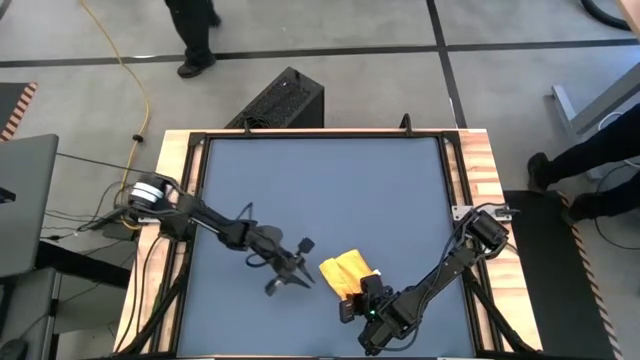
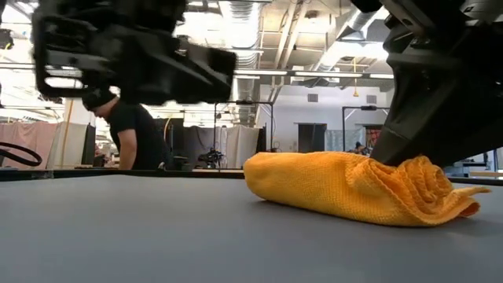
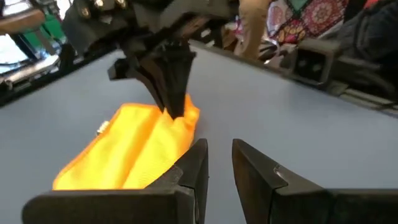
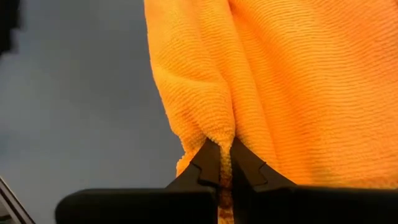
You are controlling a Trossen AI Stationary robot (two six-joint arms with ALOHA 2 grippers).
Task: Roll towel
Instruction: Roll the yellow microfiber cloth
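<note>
Towel (image 4: 292, 81) tag (image 3: 102, 129) unreadable. Right gripper (image 4: 224, 163) fingers pinch towel fold; left gripper (image 3: 219, 163) fingers narrowly apart, empty, beside towel.

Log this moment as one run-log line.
towel: rolled, on table | right gripper: shut on towel edge | left gripper: beside towel, jaws slightly apart, empty

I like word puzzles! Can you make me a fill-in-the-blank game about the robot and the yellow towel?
1. The towel on the table is the colour ____.
2. The end effector pinching the towel's fold is the ____ one.
3. The left end effector is holding ____.
4. Seen from the low view, the towel's end is wound into a ____.

Missing words: yellow; right; nothing; spiral
</note>
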